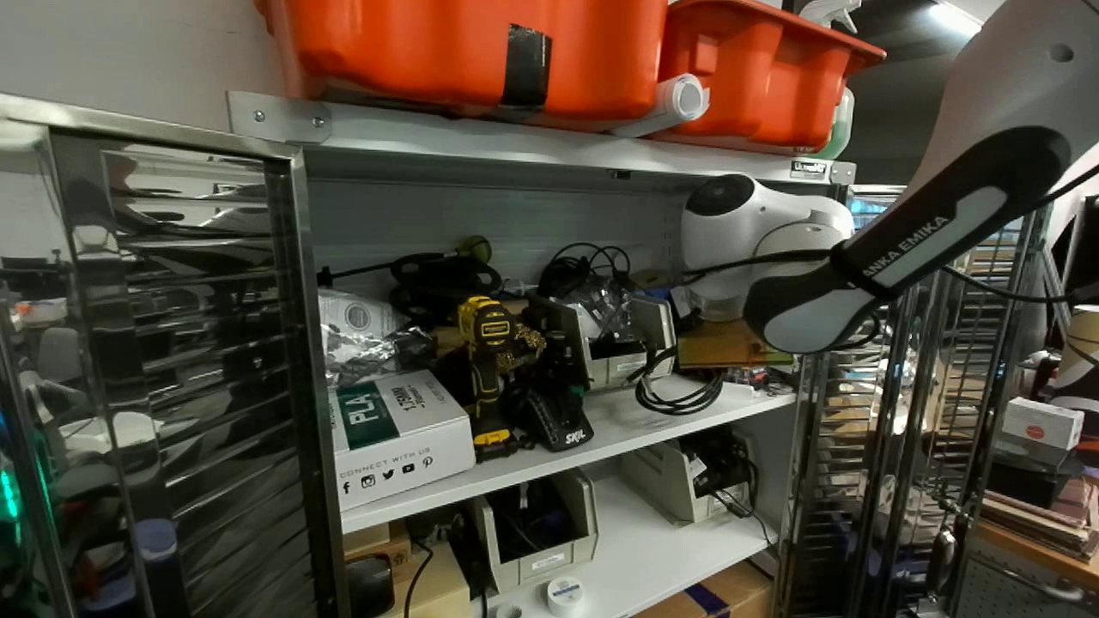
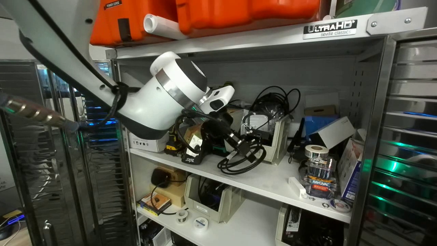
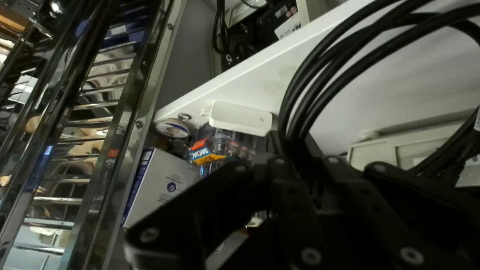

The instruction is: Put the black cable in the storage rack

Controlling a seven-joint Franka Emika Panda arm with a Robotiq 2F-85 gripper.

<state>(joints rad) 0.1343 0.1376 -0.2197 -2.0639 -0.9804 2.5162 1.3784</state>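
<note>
A matte black, jointed tool [image 3: 296,145] at the end of a glossy white, rounded robot arm [image 2: 146,109] grips a smooth black cable [image 3: 294,132], its jaws set narrow around the bunched strands. In the wrist view, the cable's loops arc from the grip toward one o'clock, while a round-cornered white plastic block [image 3: 240,118] lies at ten o'clock. The cable is in front of a straight-walled, pale-grey plastic bin [image 2: 280,143], over a smooth white shelf [image 2: 273,177] inside a metal storage rack [image 2: 273,37]; whether the lowest loops touch the shelf cannot be told. In an exterior view, a yellow-and-black plastic drill [image 1: 489,339] stands upright at nine o'clock from the cable, next to a square-edged white cardboard box [image 1: 403,438] lettered "PLA." At eleven o'clock in the same view, a glossy orange plastic tub [image 1: 412,60] bearing a black tape strip [image 1: 525,64] rests atop the rack, near a rolled white sheet [image 1: 657,113].
</note>
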